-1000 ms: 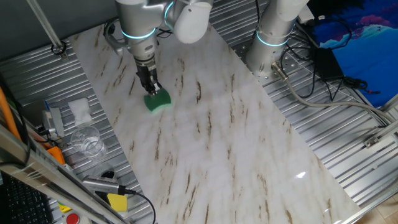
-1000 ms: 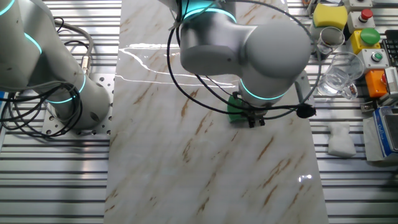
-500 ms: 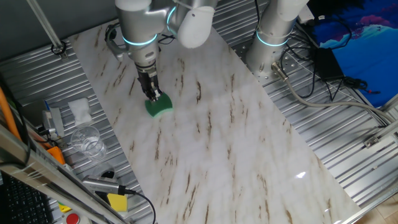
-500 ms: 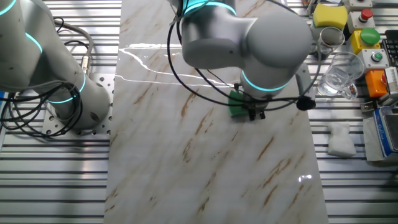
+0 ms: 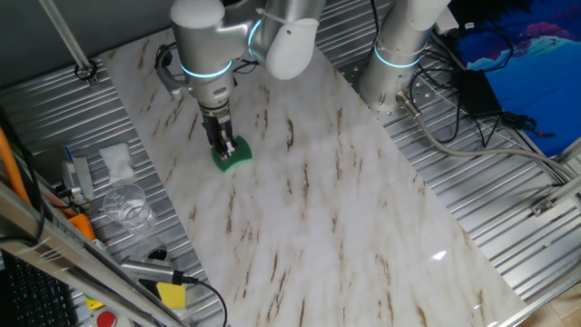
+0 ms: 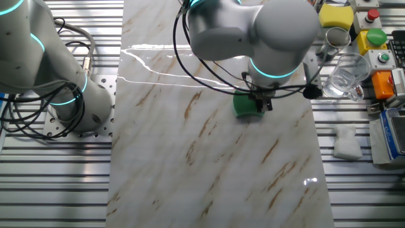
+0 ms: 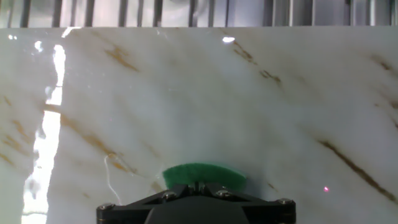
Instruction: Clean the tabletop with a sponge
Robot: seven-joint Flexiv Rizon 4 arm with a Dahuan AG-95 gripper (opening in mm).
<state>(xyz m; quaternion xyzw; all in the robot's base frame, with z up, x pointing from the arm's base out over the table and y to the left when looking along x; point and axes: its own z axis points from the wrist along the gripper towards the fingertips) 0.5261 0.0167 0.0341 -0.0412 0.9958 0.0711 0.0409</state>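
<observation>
The green sponge [image 5: 234,154] rests flat on the white marble-look tabletop [image 5: 309,200], near its left side in one fixed view. My gripper [image 5: 224,148] points straight down and is shut on the sponge, pressing it against the slab. From the other side the sponge [image 6: 245,104] shows just left of the fingers, under the big grey wrist. In the hand view only the sponge's curved far edge [image 7: 204,173] shows above the black gripper body [image 7: 198,205]; the fingertips are hidden.
Left of the slab on the ribbed metal lie a white crumpled tissue [image 5: 116,160], a clear glass [image 5: 125,205], a yellow block [image 5: 171,294] and tools. A second arm's base [image 5: 397,54] stands at the far right edge of the tabletop.
The gripper has slid the sponge across the tabletop, slightly right and down in one fixed view, up and right in the other. The grip has stayed shut.
</observation>
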